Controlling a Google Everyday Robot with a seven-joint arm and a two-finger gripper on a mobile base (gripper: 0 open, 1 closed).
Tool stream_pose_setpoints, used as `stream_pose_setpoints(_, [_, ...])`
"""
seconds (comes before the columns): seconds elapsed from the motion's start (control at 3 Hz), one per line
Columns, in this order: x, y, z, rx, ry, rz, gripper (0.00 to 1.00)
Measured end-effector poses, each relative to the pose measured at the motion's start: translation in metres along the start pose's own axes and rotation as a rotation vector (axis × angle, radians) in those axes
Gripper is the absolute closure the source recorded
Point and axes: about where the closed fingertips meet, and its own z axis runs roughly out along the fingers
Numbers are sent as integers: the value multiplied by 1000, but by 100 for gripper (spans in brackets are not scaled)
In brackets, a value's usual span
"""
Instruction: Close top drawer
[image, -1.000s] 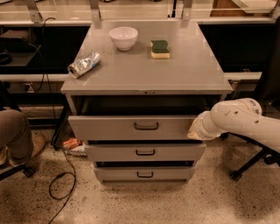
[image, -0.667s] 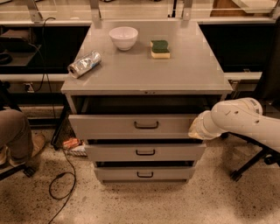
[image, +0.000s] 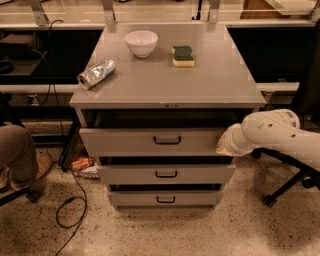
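The top drawer of the grey metal cabinet stands pulled out a little, with a dark gap under the cabinet top. Its broad flat front carries a small black bar handle. My white arm comes in from the right. My gripper is at the right end of the top drawer's front panel, against or just in front of it. The arm's white wrist covers the fingers.
Two shorter drawer fronts sit below, also slightly out. On the cabinet top are a white bowl, a green and yellow sponge and a silver can on its side. A person's leg is left, chair legs right, a cable on the floor.
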Motion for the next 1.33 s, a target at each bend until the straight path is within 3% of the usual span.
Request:
stream_pose_setpoints(0.67, [4,-18,7,19,-7,1,100])
stream_pose_setpoints(1.0, [9,-3,-4,10,12,33,100])
stream_pose_setpoints(1.33, [14,38,-31,-46,43,116,100])
